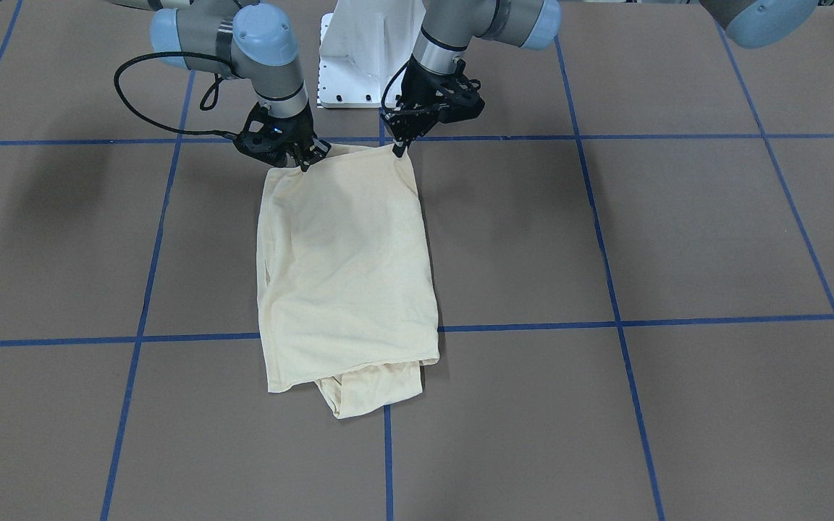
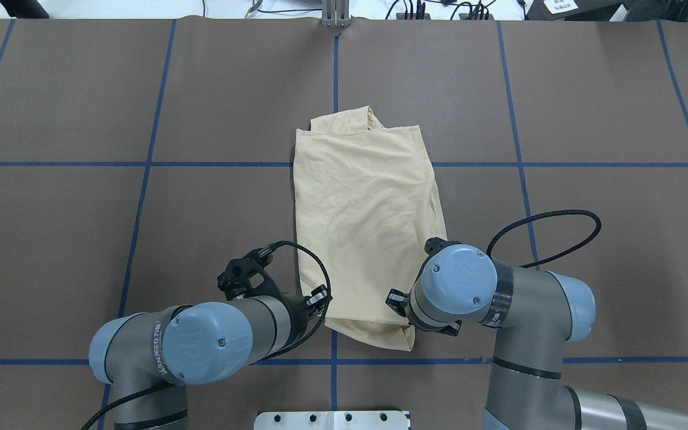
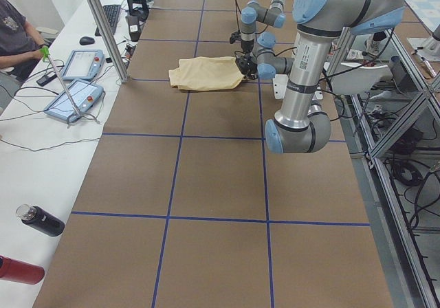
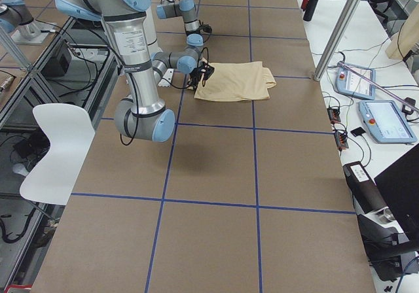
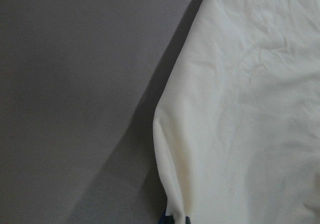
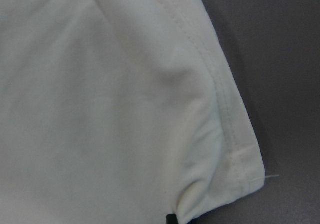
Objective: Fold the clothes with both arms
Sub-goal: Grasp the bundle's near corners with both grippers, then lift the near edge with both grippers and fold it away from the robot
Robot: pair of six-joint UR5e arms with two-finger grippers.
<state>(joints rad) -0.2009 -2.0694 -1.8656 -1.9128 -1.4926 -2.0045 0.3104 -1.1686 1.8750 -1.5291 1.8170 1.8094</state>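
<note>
"Where was the shirt (image 1: 348,268)?"

"It lay flat on the worktop (image 1: 605,239), with one end close to the robot's edge. The left claw (image 1: 400,148) pinched one corner of that end. The right claw (image 1: 306,161) pinched the other corner."

"What could go wrong?"

"The cloth looked thin, so a corner might slip out on the way up. Then the fold would turn out crooked. The loose bit (image 1: 370,391) poking out at the far end might drag and come undone too."

The thin T-shirt (image 1: 348,253) is matt cloth, lightly creased; the table cover (image 1: 677,239) looks matt, smooth paper.
</note>
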